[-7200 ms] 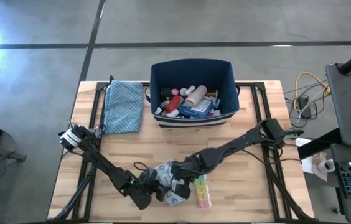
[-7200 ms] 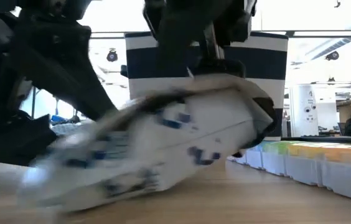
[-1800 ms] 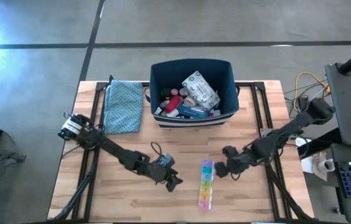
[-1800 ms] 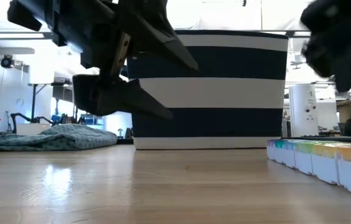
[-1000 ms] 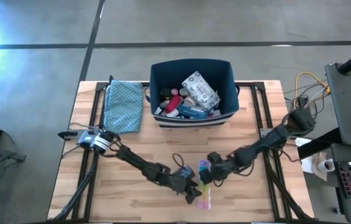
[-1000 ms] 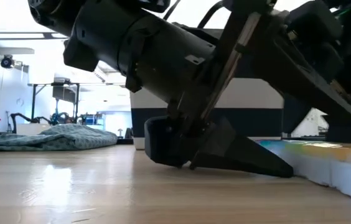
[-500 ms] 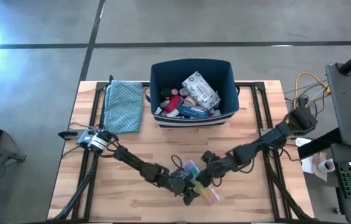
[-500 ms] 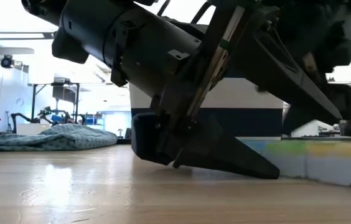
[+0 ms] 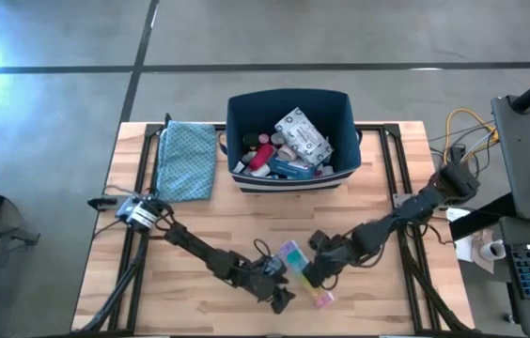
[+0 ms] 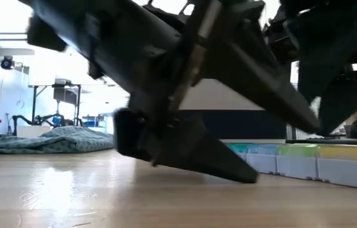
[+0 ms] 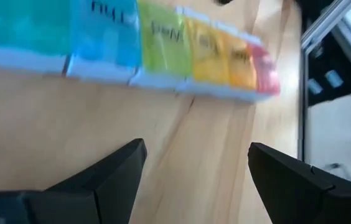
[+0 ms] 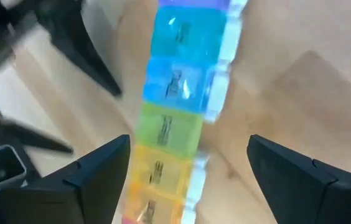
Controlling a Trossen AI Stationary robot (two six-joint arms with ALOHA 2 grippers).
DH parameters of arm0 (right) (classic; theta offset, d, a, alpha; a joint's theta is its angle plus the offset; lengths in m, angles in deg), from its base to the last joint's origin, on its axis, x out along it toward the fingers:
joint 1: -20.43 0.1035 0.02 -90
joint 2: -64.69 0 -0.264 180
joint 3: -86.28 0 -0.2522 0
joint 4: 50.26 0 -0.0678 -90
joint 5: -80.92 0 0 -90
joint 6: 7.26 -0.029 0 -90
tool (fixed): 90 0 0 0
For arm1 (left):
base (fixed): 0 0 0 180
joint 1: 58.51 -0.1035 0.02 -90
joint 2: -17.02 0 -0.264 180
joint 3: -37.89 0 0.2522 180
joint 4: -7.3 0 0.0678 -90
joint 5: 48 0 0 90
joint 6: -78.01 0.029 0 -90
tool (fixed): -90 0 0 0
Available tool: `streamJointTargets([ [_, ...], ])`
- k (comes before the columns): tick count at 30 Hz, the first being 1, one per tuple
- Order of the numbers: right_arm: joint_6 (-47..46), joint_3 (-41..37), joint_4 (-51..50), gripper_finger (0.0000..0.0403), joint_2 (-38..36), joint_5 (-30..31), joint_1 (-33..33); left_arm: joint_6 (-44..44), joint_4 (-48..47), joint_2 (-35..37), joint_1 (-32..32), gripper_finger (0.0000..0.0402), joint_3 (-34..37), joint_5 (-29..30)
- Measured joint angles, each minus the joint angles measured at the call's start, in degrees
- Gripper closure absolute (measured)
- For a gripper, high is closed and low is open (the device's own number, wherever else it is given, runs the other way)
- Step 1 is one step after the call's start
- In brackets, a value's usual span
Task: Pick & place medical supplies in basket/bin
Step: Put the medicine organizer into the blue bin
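- Wooden surface [image 9: 199,225] carries a navy bin [image 9: 290,105], already filled with supplies, well beyond both hands.
- Small dark lettering marks the multicoloured pill organiser's [image 9: 303,273] lids; it is too blurred to read.
- Left hand [image 9: 281,299], fingers partly spread and empty, sits just beside the organiser.
- Right hand [image 9: 309,274], fingers apart, straddles the organiser, gripping nothing.

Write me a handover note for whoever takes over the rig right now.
Left gripper: open, low beside the pill organiser, holding nothing.
Right gripper: open, at the organiser's other side, no grip.
Organiser lies flat on the table, at the front.
Done: other supplies are in the bin.
Left: grasp the organiser, carry it to the bin.
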Motion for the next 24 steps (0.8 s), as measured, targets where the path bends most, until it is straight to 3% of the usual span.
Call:
streamJointTargets([
  [7, 2.66, 6.14, -3.2, 0.0069, 4.78, -0.09, 0.33, -0.45, -6.78, 1.97, 2.14, 0.013, 1.18, 0.88],
  [13, 4.75, 15.25, -14.72, 0.0037, 12.17, -1.28, 0.38, -2.19, -8.77, 3.7, 3.54, 0.013, 2.75, 1.68],
  [24, 3.19, 25.28, -21.5, 0.0033, 23.4, -2.31, 0.49, -12.54, -9.38, 6.97, 10.44, 0.013, 8.82, 9.43],
])
